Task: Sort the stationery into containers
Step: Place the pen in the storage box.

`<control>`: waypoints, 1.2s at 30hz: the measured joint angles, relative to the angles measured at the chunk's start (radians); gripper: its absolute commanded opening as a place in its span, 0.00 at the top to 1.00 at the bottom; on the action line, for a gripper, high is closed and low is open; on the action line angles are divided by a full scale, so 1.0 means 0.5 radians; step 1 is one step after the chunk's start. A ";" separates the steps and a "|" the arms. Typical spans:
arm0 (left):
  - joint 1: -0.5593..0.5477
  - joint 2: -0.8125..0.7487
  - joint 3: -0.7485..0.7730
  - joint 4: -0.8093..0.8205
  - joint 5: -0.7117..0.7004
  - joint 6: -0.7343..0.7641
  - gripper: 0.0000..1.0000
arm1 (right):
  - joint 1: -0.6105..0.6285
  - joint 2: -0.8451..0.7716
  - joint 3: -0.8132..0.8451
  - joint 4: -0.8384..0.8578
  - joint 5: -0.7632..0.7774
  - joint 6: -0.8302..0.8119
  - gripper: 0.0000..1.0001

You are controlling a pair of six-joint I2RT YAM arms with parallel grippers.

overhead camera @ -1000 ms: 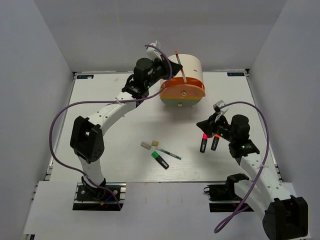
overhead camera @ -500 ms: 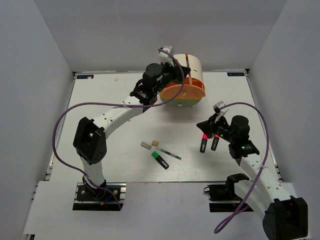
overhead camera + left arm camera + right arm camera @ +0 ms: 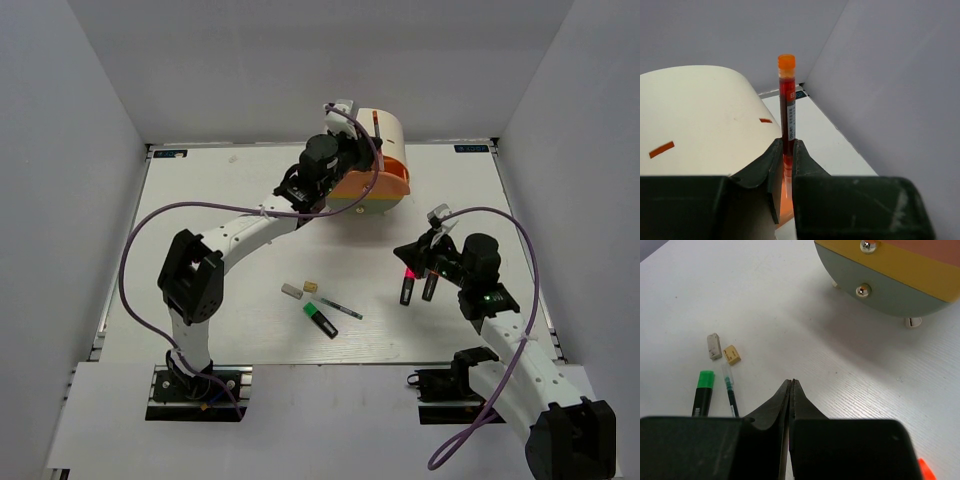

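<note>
Nearest the arm bases, the green-capped highlighter (image 3: pixel 320 319) is seen lying on the white table (image 3: pixel 220 200), with the thin teal pen (image 3: pixel 341 308) just beside it and the grey eraser (image 3: pixel 291 291) and tan eraser (image 3: pixel 311 286) side by side a little farther back. To the right, the pink-capped highlighter (image 3: pixel 407 287) and orange-capped highlighter (image 3: pixel 431 285) are laid next to each other, just below the right gripper (image 3: pixel 791 382), whose jaws are pressed together with nothing held. At the far side, the cream desk unit (image 3: pixel 388 128) is found, fronted by the orange drawer (image 3: pixel 385 180) and the grey-green drawer (image 3: pixel 900 271). Over its curved top the red-white pen (image 3: pixel 786 110) is clamped upright in the left gripper (image 3: pixel 785 150), orange tip uppermost.
</note>
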 measured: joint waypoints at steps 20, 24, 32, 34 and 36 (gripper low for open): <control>-0.048 0.025 -0.001 -0.072 -0.166 0.073 0.37 | 0.000 -0.025 -0.040 -0.004 0.005 0.000 1.00; -0.060 0.024 -0.001 -0.073 -0.182 0.080 0.36 | 0.000 -0.025 -0.040 -0.003 0.005 -0.002 1.00; -0.063 -0.036 -0.011 -0.093 -0.219 0.082 0.31 | 0.000 -0.024 -0.040 -0.004 0.002 -0.018 0.99; -0.063 -0.100 -0.034 -0.111 -0.242 0.086 0.31 | 0.000 -0.024 -0.040 -0.004 -0.002 -0.024 0.91; -0.063 -0.201 -0.072 -0.147 -0.274 0.094 0.31 | 0.000 -0.024 -0.040 -0.005 -0.013 -0.035 0.81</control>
